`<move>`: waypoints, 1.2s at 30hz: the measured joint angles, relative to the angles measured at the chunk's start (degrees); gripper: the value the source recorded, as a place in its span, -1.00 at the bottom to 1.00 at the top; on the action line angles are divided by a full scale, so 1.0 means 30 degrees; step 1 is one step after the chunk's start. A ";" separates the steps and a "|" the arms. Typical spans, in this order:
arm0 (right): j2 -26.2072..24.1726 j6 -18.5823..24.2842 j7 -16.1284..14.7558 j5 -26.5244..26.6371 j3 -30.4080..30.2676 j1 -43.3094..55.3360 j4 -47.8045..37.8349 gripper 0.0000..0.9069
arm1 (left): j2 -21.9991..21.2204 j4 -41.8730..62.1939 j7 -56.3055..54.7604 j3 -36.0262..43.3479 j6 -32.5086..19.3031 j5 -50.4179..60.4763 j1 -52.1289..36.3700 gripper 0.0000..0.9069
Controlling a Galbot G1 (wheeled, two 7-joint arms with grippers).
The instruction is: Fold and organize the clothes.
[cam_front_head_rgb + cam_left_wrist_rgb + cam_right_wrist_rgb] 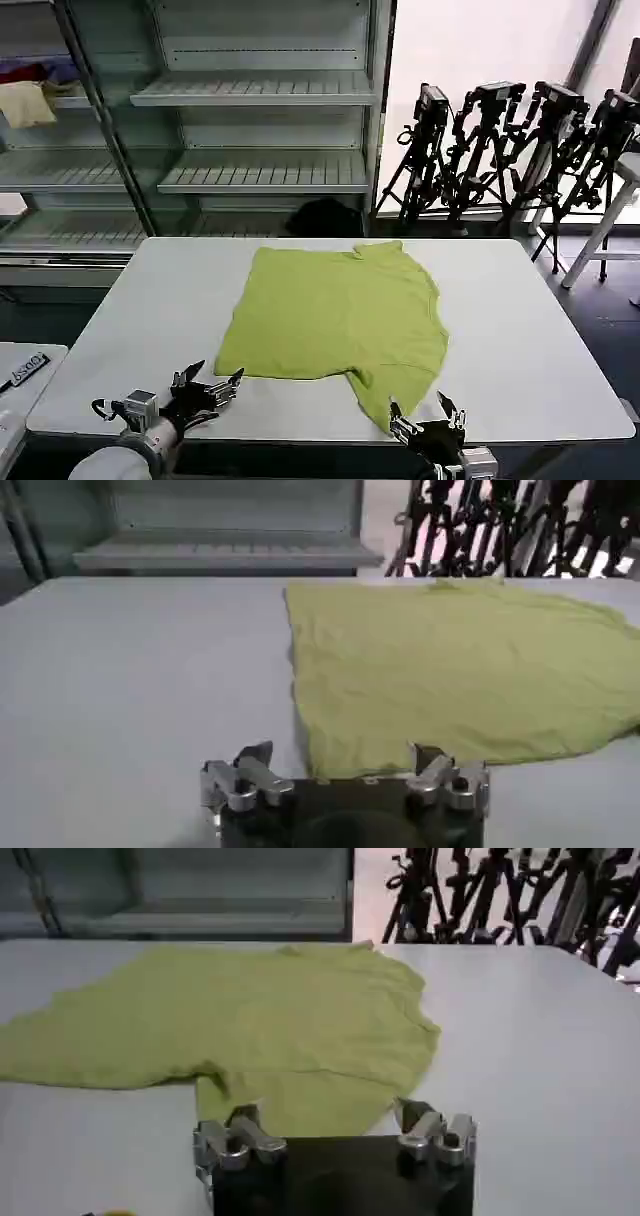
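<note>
Just beyond right gripper (428, 418) — T-shirt (335, 315)

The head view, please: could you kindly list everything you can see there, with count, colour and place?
T-shirt: one, lime green, spread flat mid-table, one sleeve reaching the near edge.
Table: one, white, directly ahead.
Shelving: grey-green racks behind the table.
Cloths: cream, red and purple, on an upper shelf far left.
Tripods: several, black, standing behind the table on the right.
White stool or stand: one, far right.
Left tool: one, black and metal, open, at the near edge by the shirt's hem corner.
Right tool: one, open, at the near edge by the sleeve.
</note>
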 measured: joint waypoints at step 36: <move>0.0085 0.0775 0.0702 -0.1412 -0.0997 0.0177 -0.1786 -1.00 | -0.0738 0.1229 -0.0028 0.0751 -0.1250 -0.0313 -0.0271 -0.98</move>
